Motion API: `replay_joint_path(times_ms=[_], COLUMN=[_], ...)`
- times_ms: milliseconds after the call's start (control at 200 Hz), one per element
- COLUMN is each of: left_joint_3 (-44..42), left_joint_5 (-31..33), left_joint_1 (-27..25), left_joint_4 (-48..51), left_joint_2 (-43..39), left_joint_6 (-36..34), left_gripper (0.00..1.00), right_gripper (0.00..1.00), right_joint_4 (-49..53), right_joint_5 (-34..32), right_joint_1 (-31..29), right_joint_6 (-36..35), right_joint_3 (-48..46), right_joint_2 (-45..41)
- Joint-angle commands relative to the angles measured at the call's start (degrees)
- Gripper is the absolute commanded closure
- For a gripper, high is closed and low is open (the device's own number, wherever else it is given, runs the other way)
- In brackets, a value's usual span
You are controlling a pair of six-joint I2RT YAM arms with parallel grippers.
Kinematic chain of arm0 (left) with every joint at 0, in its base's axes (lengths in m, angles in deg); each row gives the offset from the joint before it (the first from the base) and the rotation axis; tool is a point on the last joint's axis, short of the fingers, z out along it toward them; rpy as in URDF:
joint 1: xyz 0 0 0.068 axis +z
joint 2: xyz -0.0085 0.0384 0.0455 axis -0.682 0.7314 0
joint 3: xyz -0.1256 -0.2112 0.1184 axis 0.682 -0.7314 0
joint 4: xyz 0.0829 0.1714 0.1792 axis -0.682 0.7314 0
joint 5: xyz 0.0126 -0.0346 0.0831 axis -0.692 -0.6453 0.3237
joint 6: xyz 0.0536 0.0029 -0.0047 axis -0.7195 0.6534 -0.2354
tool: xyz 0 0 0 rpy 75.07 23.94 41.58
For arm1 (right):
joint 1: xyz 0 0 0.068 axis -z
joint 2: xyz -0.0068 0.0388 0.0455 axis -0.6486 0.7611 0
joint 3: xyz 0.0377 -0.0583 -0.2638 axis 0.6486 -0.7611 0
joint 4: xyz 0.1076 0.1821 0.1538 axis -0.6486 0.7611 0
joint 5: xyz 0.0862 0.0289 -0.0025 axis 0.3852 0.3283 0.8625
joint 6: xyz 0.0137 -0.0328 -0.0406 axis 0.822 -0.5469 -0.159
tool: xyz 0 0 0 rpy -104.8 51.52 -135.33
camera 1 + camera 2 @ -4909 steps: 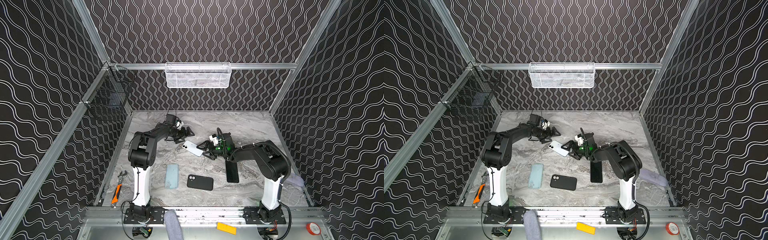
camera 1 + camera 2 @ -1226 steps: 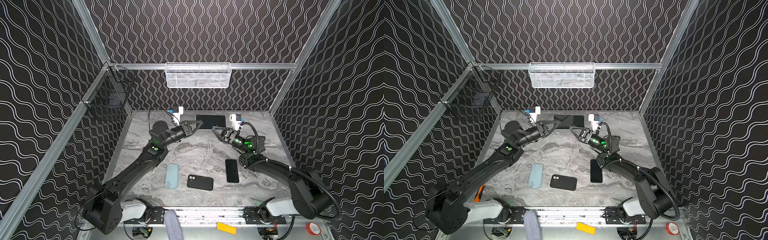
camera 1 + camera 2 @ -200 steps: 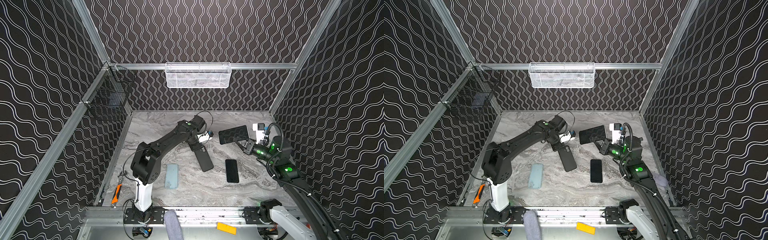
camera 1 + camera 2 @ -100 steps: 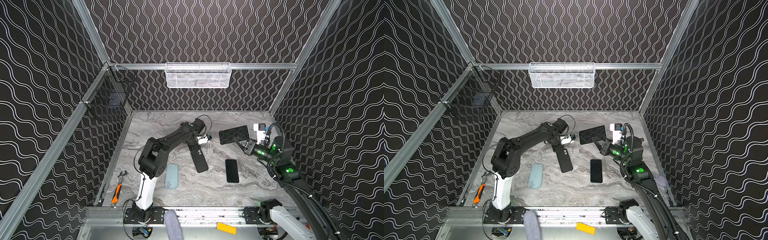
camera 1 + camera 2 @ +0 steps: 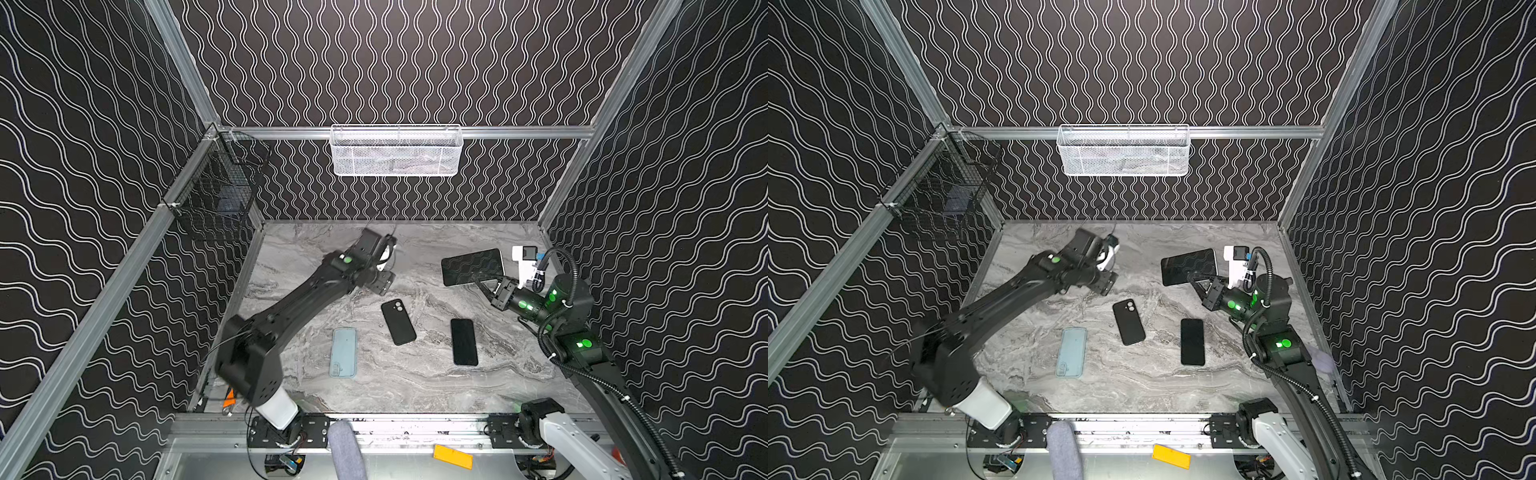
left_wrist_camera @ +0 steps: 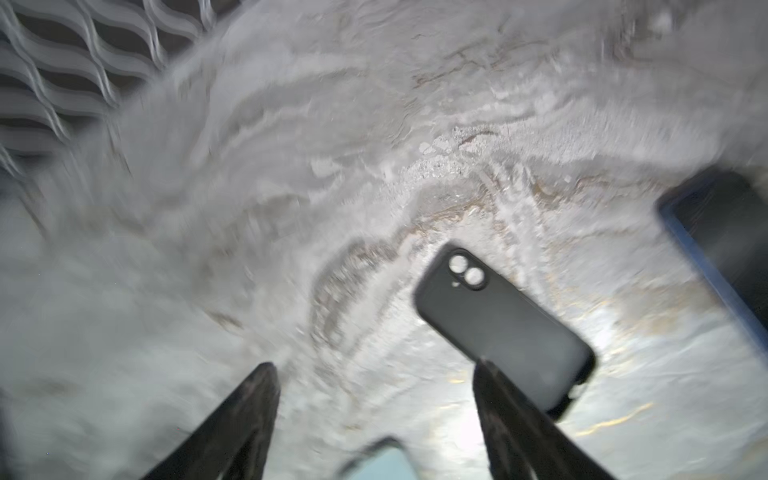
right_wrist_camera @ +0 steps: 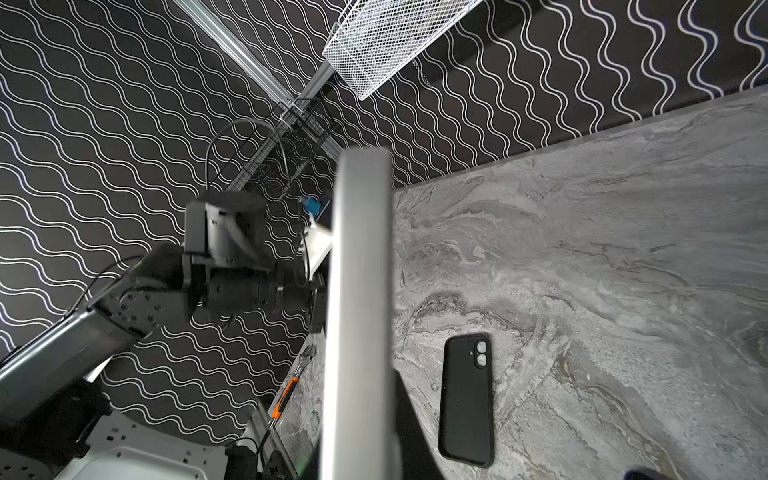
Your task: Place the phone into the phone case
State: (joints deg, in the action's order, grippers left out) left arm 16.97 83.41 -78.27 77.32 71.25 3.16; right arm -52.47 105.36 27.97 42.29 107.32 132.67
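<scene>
Clamping phone (image 5: 471, 267) in right gripper (image 5: 484, 283), lifted, right of centre. Holding left gripper (image 6: 374, 365) spread wide, empty, just upper-left of black phone case (image 5: 398, 321) lying flat mid-frame.

The right claw (image 5: 1200, 282) grips a dark phone (image 5: 1187, 266) by its edge, lifted off the desk (image 5: 1246, 386). A black case (image 5: 1128, 322) lies flat near the left claw (image 5: 1106, 287), not touching it. A second phone (image 5: 1192, 341) lies near the right claw, and a pale blue case (image 5: 1072, 351) lies farther from both.

black phone case (image 5: 398, 322), pale blue case (image 5: 343, 352), grey marbled table (image 5: 415, 386)
</scene>
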Motion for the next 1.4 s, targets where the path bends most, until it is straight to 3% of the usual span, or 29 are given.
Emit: replay_joint_path(times_ms=[0, 95, 235, 395, 621, 971, 1056, 1206, 1396], left_joint_3=[-9.58, -12.89, -9.93, -8.96, -6.14, -9.2, -9.22, -9.3, -7.94], left_joint_5=[-1.16, 2.06, 2.31, 4.21, 4.86, 3.49, 2.92, 3.0, 2.71], left_joint_1=[-4.31, -10.54, -15.72, -16.02, -15.98, -14.32, -13.8, -13.17, -12.62], left_joint_4=[-5.43, -6.2, -4.54, -4.31, -4.19, -6.6, -7.47, -8.42, -8.53], left_joint_2=[-6.37, -8.28, 0.16, 7.1, 13.62, 16.21, 17.04, 17.88, 19.77], left_joint_6=[30.64, 41.31, 44.85, 49.46, 53.46, 59.35, 59.38, 58.56, 53.95], left_gripper=[0.22, 0.21, 0.15, 0.16, 0.26, 0.4, 0.47, 0.7, 0.85], right_gripper=[1.0, 1.0, 1.0, 1.0, 1.0, 1.0, 1.0, 1.0, 1.0], right_joint_4=[-1.96, -2.12, -2.36, -2.7, -3.41, -2.88, -2.64, -2.11, -0.8], right_joint_5=[-0.71, -1.1, -0.38, 0.42, 1.31, 1.66, 1.68, 1.57, 1.16], right_joint_1=[0.02, 0.08, 0.08, 0.16, 0.16, 0.17, 0.23, 0.31, 0.43], right_joint_6=[-1.06, -1.34, -1.53, -1.49, -0.81, -1.36, -1.42, -1.64, -2.04], right_joint_3=[-0.37, -1.06, -1.04, -0.33, -0.07, 0.41, 0.58, 1.02, 2.03], right_joint_2=[-0.84, -1.33, -0.89, -0.74, -0.37, 0.38, 0.6, 0.58, 0.32])
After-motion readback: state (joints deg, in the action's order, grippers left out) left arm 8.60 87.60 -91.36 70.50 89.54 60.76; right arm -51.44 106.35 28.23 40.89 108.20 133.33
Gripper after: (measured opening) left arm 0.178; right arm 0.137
